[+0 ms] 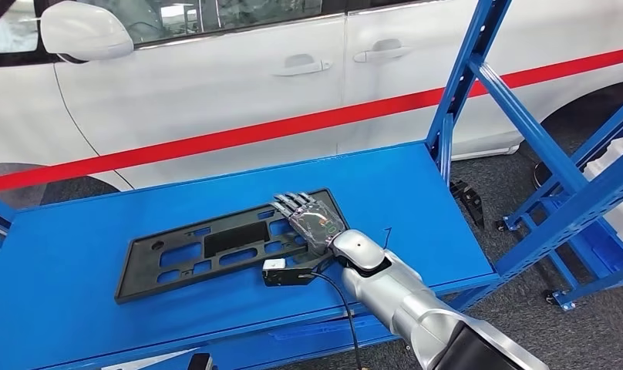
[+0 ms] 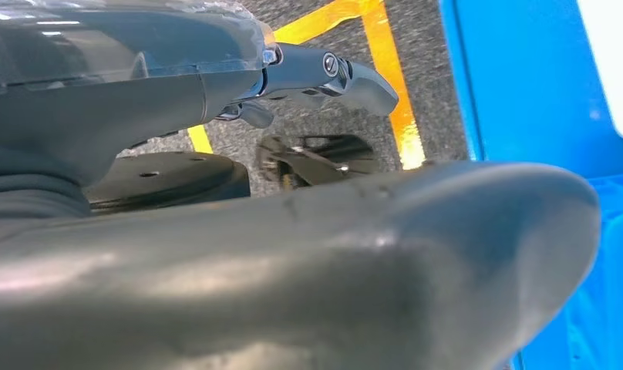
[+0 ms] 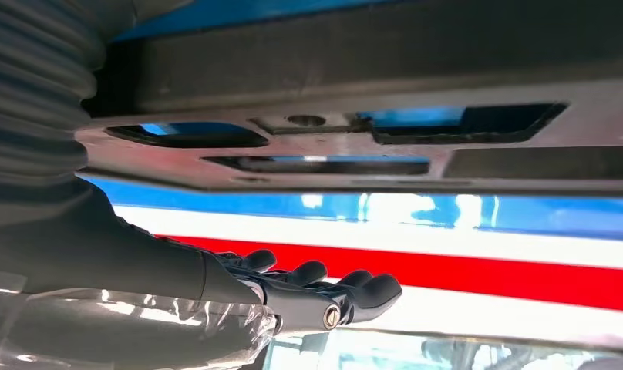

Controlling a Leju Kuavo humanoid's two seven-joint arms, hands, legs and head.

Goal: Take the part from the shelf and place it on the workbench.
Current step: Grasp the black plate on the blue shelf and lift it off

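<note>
No readable writing or logos anywhere I can spot. One black plastic panel (image 1: 220,247), full of cutouts, lying flat on the blue shelf (image 1: 77,254) in front of a white car (image 1: 216,85) with a red stripe. The right hand (image 1: 308,218) lies flat over the panel's right end, fingers straight and close together, gripping nothing. The left hand (image 2: 216,254) hangs over grey floor; can't tell how its fingers sit.

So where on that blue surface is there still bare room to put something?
Bare blue lies left of the black panel, behind it toward the white car, and right of it up to the blue post. The right robot hand crowds the panel's right end.
</note>
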